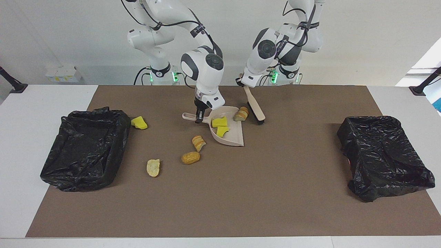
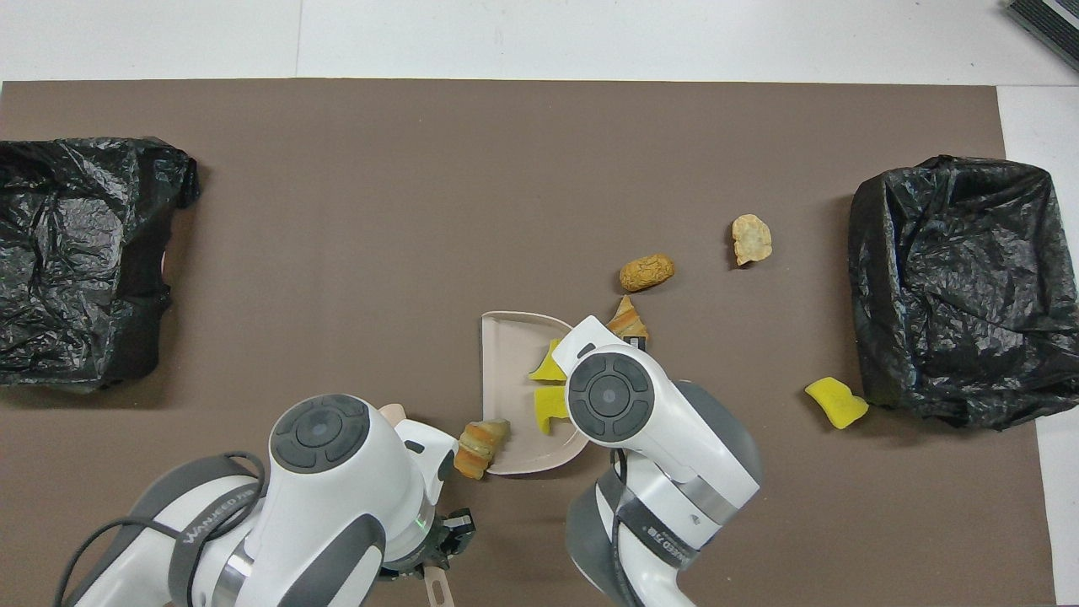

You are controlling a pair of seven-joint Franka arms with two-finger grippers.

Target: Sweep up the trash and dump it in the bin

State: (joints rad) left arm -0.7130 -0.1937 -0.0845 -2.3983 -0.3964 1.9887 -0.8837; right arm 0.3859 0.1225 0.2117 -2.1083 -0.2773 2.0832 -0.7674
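You have a white table (image 1: 20, 144) with a brown mat (image 1: 241, 193) covering nearly all of it, bare white strips showing at the two ends and along the side farthest from the robots, and a pale wall past the robots. Two bins lined with black bags sit on the mat: one bin (image 1: 86, 148) at the right arm's end, a second bin (image 1: 382, 155) at the left arm's end. Between them, the half of the mat farther from the robots lies open. The dustpan (image 1: 231, 132) rests flat near the middle, close to the robots, and your right gripper (image 1: 198, 119) is clamped on its handle. Your left gripper (image 1: 243, 83) grips the brush (image 1: 255, 106) by its handle, the brush slanting down with its bristles just beside the pan's edge. The trash is scattered: two sponge chunks (image 1: 219, 125) lie in the pan, a bread lump (image 1: 241, 113) sits at the pan's rim next to the bristles, and three more lumps (image 1: 190, 157) rest on the mat farther from the robots, toward the right arm's bin. One last sponge piece (image 1: 139, 122) lies just beside that bin's edge.
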